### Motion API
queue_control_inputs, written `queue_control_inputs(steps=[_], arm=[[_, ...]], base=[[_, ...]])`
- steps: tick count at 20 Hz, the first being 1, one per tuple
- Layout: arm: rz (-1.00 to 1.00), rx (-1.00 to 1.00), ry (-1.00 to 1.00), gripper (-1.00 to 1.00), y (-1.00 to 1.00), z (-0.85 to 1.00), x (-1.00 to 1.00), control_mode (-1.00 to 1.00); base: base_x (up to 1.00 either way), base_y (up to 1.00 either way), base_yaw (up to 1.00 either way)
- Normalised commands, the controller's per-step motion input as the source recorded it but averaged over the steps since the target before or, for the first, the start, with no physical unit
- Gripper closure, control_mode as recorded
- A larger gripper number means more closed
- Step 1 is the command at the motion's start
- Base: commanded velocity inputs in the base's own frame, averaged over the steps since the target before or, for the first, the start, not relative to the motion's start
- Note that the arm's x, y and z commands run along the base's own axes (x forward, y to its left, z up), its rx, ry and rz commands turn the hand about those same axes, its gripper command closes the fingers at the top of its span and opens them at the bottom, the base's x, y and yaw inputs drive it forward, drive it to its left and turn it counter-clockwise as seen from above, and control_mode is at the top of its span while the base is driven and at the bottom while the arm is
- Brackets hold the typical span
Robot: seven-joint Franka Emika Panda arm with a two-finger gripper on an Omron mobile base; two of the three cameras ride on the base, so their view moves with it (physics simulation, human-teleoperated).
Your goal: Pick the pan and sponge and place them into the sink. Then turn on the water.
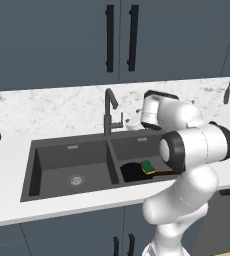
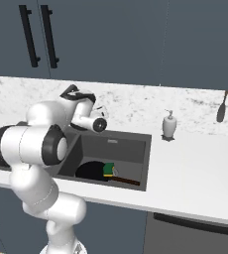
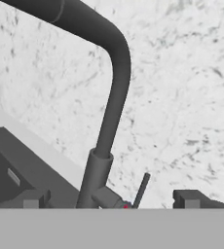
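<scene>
Pan (image 1: 133,172) and sponge (image 1: 147,166) apparently lie in sink (image 1: 62,150).

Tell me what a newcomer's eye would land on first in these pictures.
First the white arm, bent over the sink with its open gripper close to the dark faucet and its side lever. Next, the black pan in the right basin, the green sponge lying on it.

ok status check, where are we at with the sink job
Gripper open, empty, at the faucet lever. Pan and sponge in the right basin of the sink. No water running. Nothing in the way.
</scene>
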Motion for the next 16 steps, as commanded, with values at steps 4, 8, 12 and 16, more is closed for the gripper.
queue_control_inputs(steps=[4, 8, 12, 16], arm=[[0.00, 0.00, 0.00, -1.00, 0.00, -0.08, 0.27, -1.00], [0.00, 0.00, 0.00, -1.00, 0.00, -0.16, 0.24, -1.00], [0.00, 0.00, 0.00, -1.00, 0.00, -0.15, 0.22, -1.00], [0.00, 0.00, 0.00, -1.00, 0.00, -0.11, 0.25, -1.00]], base=[[0.00, 0.00, 0.00], [0.00, 0.00, 0.00], [0.00, 0.00, 0.00], [0.00, 0.00, 0.00]])
